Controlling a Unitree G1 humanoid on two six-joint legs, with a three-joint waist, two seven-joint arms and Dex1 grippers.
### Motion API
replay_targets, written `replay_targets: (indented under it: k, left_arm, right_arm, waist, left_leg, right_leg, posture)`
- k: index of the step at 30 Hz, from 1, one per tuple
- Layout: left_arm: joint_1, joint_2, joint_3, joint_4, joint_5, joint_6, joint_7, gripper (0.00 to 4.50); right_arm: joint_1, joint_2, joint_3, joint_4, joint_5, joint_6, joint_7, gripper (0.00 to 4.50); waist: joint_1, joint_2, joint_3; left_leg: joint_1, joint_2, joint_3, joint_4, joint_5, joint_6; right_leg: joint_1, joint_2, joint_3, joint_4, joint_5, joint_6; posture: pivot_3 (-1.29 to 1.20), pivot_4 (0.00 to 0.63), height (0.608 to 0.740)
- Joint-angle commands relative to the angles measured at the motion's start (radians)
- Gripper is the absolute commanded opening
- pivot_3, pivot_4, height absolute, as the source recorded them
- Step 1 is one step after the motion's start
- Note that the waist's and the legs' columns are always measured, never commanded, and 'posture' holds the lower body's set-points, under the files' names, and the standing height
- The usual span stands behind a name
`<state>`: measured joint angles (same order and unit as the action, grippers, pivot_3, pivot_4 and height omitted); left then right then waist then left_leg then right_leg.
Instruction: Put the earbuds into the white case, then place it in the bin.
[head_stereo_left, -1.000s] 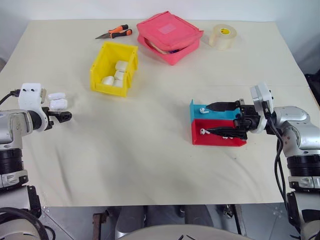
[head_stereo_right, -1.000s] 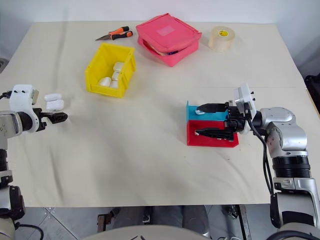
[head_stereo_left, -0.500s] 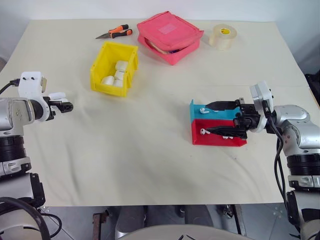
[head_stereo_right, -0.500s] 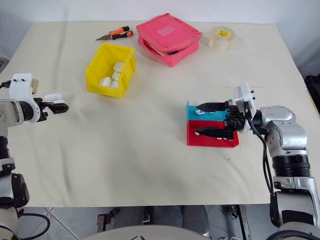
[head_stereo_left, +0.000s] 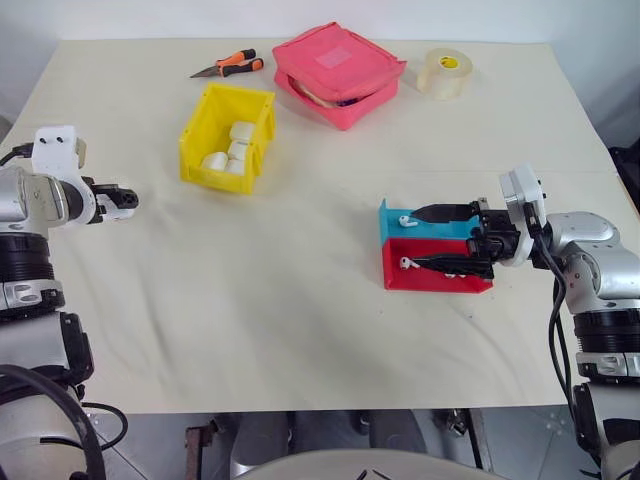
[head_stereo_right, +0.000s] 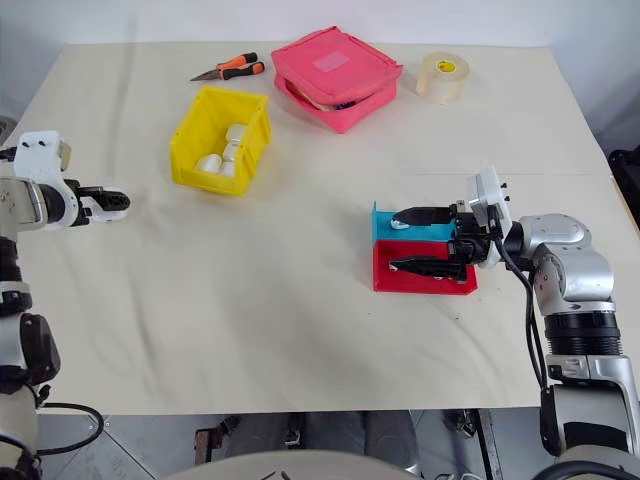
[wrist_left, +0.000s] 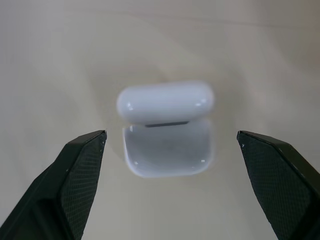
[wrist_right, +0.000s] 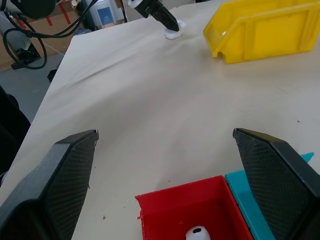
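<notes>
The white case (wrist_left: 167, 127) lies on the table with its lid raised, below the fingers of my left gripper (head_stereo_left: 120, 200), which is open and does not touch it. The right wrist view shows that case (wrist_right: 173, 35) under the left gripper's fingers (wrist_right: 160, 15). My right gripper (head_stereo_left: 428, 238) is open over two small trays, one finger above each. One earbud (head_stereo_left: 405, 220) lies in the blue tray (head_stereo_left: 392, 230), another earbud (head_stereo_left: 406, 264) in the red tray (head_stereo_left: 440, 280). The yellow bin (head_stereo_left: 205, 165) stands at the far left and holds several white cases.
A pink zip pouch (head_stereo_left: 340, 70) lies at the far middle of the table. A roll of tape (head_stereo_left: 444, 72) is to its right, and orange-handled pliers (head_stereo_left: 230, 65) to its left. Bare cloth stretches between the bin and the trays.
My left gripper has moved away from me over the white case, which now sits below its open fingers. The right arm and the trays have not moved.
</notes>
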<state>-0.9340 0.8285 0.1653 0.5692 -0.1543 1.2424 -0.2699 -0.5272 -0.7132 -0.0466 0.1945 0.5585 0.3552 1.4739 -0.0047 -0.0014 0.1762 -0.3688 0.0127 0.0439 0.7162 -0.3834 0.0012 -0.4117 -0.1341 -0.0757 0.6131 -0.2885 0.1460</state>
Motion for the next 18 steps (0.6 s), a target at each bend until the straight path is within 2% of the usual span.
replay_targets:
  k: [1,18]
  left_arm:
    - [-0.038,0.005,-0.01,0.044,0.026,-0.028,0.004,4.46]
    - [-0.118,-0.036,-0.009,0.224,0.039,-0.092,0.018,4.46]
  right_arm:
    - [0.002,-0.009,-0.018,-0.03,0.009,0.002,0.002,4.5]
    - [0.006,-0.02,-0.021,-0.031,0.007,0.004,0.004,4.5]
  waist:
    - [0.001,0.0,0.0]
    - [0.0,0.0,0.0]
  left_leg:
    - [0.0,0.0,0.0,0.0,0.0,0.0]
    - [0.0,0.0,0.0,0.0,0.0,0.0]
  right_leg:
    - [0.0,0.0,0.0,0.0,0.0,0.0]
    - [0.0,0.0,-0.001,0.0,0.0,0.0]
  posture:
    - [0.0,0.15,0.74]
    - [0.0,0.15,0.74]
